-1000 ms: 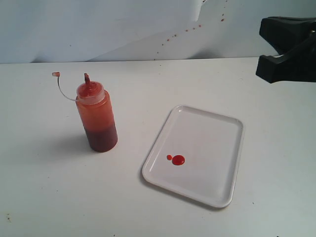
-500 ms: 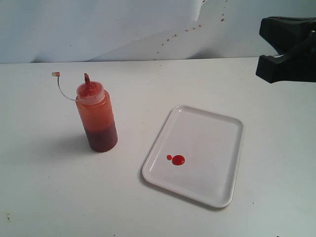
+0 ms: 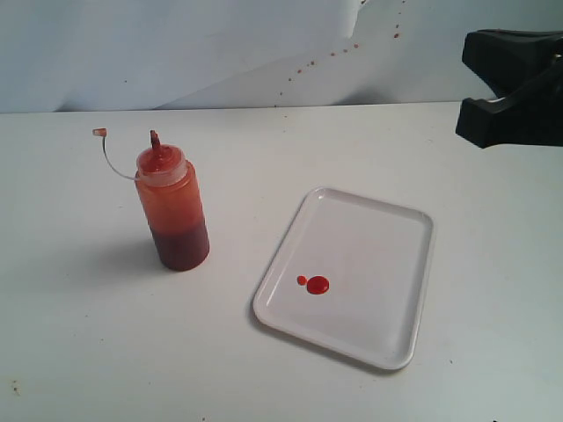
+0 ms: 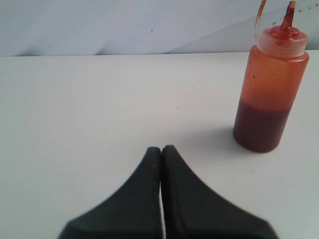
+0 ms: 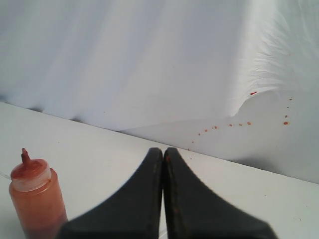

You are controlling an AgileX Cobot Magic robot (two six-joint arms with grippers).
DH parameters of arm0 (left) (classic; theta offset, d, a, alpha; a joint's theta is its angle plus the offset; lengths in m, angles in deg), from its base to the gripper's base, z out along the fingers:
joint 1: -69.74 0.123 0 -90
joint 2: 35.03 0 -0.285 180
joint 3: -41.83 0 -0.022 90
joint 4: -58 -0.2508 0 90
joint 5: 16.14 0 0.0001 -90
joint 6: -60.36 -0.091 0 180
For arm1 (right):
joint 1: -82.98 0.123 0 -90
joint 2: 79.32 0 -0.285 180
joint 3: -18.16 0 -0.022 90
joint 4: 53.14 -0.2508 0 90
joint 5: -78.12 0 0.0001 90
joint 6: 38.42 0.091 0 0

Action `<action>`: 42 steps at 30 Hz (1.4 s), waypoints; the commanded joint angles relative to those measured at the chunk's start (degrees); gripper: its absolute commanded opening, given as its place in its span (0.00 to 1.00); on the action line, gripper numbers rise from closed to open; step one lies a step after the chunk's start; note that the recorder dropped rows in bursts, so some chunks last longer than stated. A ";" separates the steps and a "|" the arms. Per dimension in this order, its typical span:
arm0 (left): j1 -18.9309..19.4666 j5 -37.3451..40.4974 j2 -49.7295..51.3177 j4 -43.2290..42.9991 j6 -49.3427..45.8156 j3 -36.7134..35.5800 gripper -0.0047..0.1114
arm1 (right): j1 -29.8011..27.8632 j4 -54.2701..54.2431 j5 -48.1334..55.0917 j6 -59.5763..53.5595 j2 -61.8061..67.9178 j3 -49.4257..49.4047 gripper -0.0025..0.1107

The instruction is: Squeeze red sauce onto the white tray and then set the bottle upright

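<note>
**A:** What is seen, from the largest thing down?

**B:** A white worktop (image 3: 88,352) is spread across the exterior view. The white tray (image 3: 369,237) is laid flat on it, right of centre. Its long axis is run from the upper to the lower part of the frame and is slanted slightly leftward at the bottom.

**A:** And the bottle?

**B:** The bottle (image 3: 171,211) is stood upright left of centre, well apart from the tray. Its long axis is vertical and its nozzle (image 3: 155,139) is pointed straight up. The red sauce (image 3: 183,248) is settled darkest in its lower part. Two round blobs (image 3: 318,284), one smaller, are seen just beside each other on the tray's lower left area. The small cap (image 3: 100,133) is held out on a thin tether, upper left of the nozzle.

**A:** How are the fingers set?

**B:** The left fingers (image 4: 144,189) are pressed together with nothing held, and so are the right fingers (image 5: 144,194).
</note>
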 commanded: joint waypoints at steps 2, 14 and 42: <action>0.01 -0.73 -0.22 0.31 -0.09 -0.27 0.04 | -0.45 -0.17 -0.79 -0.18 -0.03 -0.40 0.02; 0.01 -0.73 -0.22 0.31 -0.09 -0.27 0.04 | -0.45 -0.17 -0.79 -0.18 -0.03 -0.40 0.02; 0.01 -0.99 -0.22 0.00 -0.09 -0.27 0.04 | -24.21 -0.15 10.62 1.43 -19.05 -4.02 0.02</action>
